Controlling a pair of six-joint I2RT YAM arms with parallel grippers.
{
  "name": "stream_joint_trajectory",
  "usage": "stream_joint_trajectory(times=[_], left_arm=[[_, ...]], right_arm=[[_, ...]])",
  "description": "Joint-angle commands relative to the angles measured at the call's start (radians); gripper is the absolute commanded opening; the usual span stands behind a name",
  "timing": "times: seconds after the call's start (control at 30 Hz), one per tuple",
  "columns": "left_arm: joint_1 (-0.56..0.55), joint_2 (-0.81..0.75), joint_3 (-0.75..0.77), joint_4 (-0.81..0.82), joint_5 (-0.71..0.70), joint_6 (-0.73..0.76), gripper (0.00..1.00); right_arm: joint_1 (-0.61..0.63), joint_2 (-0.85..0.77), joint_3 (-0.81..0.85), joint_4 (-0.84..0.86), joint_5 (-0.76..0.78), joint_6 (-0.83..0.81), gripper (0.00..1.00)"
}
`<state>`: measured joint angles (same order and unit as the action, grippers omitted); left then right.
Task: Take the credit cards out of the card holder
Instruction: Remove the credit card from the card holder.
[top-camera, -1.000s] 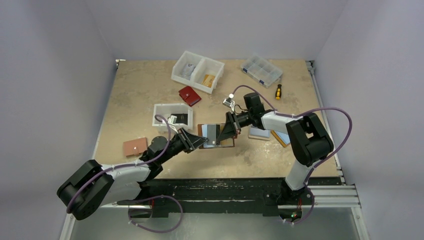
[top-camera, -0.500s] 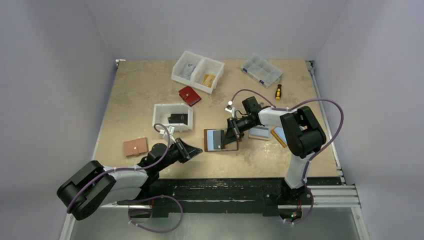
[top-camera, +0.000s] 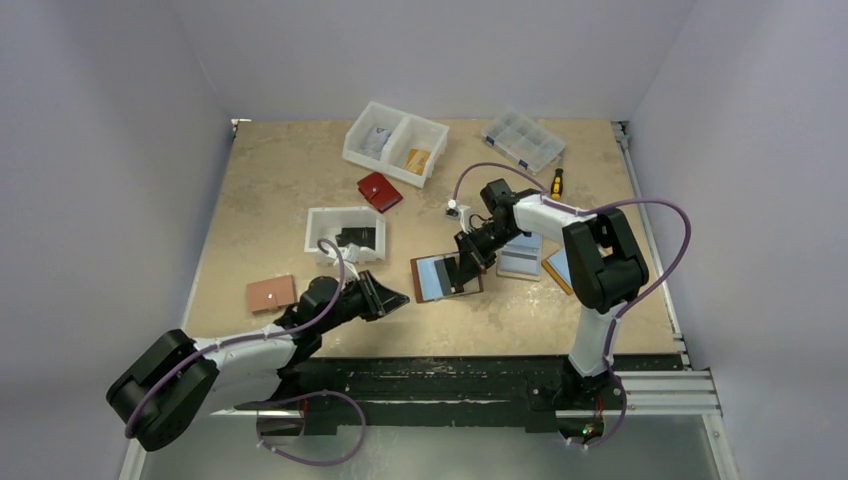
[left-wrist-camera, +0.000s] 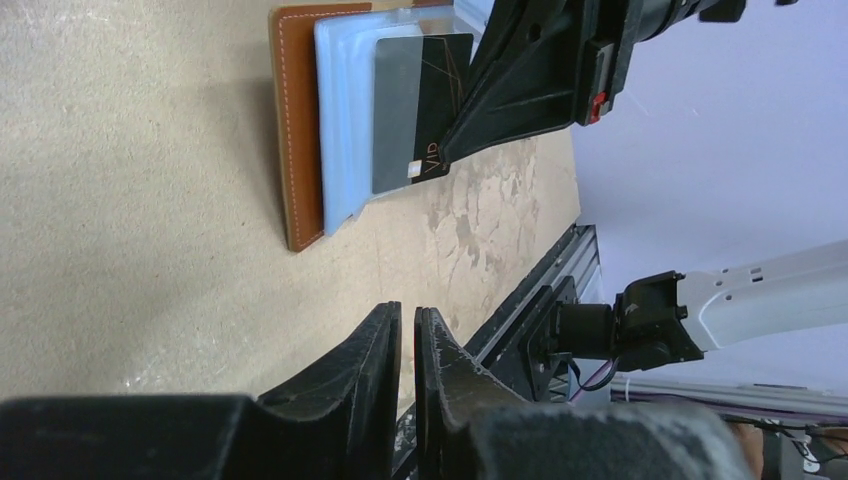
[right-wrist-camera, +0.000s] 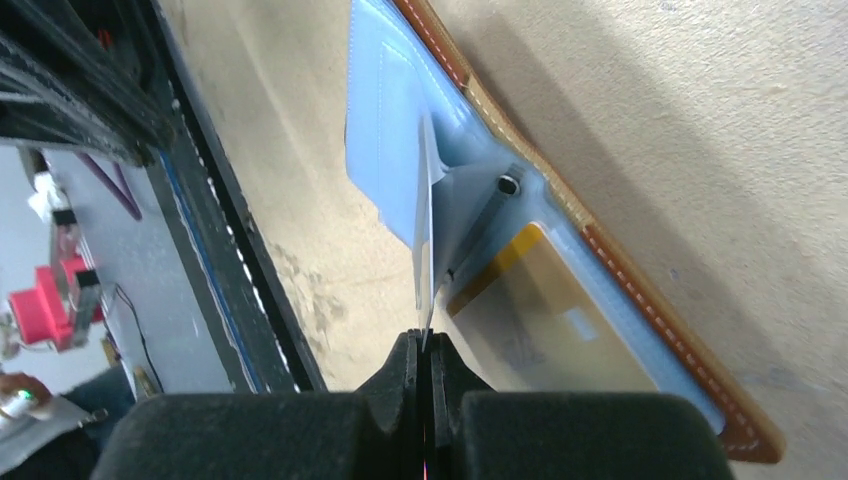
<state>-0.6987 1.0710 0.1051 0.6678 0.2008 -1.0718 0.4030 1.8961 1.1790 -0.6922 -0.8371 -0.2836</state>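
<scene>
Withdrawn toward seven o'clock since a second ago, the left gripper (top-camera: 398, 297) is now seen apart from the card holder (top-camera: 432, 280), at which both grippers were gathered then; the holder itself has been shifted slightly toward three o'clock.

One table (top-camera: 280, 180) is shared by the two arms. Two white bins are counted: a divided one (top-camera: 398, 140) at twelve o'clock and a single tray (top-camera: 322, 232) at nine o'clock, in which something dark is lying that cannot be counted. One clear organizer box (top-camera: 521, 140) is placed at one o'clock.

The card holder is laid open near the table's middle, blue panel up. Four other wallets are counted: a red one (top-camera: 379, 191) at eleven o'clock, a tan one (top-camera: 271, 293) at eight o'clock, and two (top-camera: 520, 262) (top-camera: 558, 270) just beside the holder at its three o'clock.

One credit card (left-wrist-camera: 420, 110), dark and grey, is pinched by its edge in the right gripper (top-camera: 463, 268), jaws pressed onto it, and is held over the blue panel. The left jaws are kept to a narrow slit with nothing between them.

One screwdriver (top-camera: 556, 182) is lying at two o'clock.
</scene>
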Motion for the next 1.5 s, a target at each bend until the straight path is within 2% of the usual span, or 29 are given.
stream_joint_trajectory(times=[0.0,0.17,0.27,0.37,0.5,0.57,0.73,0.93,1.27,1.47], left_arm=[[0.001,-0.028,0.054,-0.047,-0.017,0.076,0.15],[0.001,-0.092,0.196,-0.293,-0.069,0.195,0.16],[0.001,-0.125,0.306,-0.457,-0.116,0.279,0.23],[0.001,-0.158,0.373,-0.564,-0.162,0.324,0.39],[0.002,-0.213,0.361,-0.551,-0.189,0.289,0.66],[0.002,-0.232,0.332,-0.506,-0.177,0.256,0.71],[0.002,-0.222,0.279,-0.404,-0.107,0.206,0.71],[0.001,-0.114,0.254,-0.24,-0.03,0.132,0.71],[-0.002,0.188,0.364,-0.042,0.079,0.076,0.68],[-0.081,0.285,0.366,0.083,0.039,0.055,0.68]], right_arm=[[-0.003,0.023,0.081,-0.213,0.081,-0.205,0.0],[-0.004,-0.009,0.047,-0.237,0.138,-0.229,0.0],[-0.004,-0.025,0.051,-0.243,0.18,-0.23,0.0],[-0.005,-0.021,0.07,-0.273,0.195,-0.245,0.0],[-0.012,-0.001,0.094,-0.318,0.192,-0.27,0.0],[-0.014,-0.006,0.097,-0.325,0.216,-0.28,0.0],[-0.015,-0.076,0.062,-0.33,0.286,-0.311,0.0],[-0.014,-0.168,0.005,-0.302,0.376,-0.31,0.0],[-0.017,-0.265,-0.044,-0.272,0.402,-0.305,0.0],[-0.05,-0.275,-0.044,-0.282,0.301,-0.328,0.0]])
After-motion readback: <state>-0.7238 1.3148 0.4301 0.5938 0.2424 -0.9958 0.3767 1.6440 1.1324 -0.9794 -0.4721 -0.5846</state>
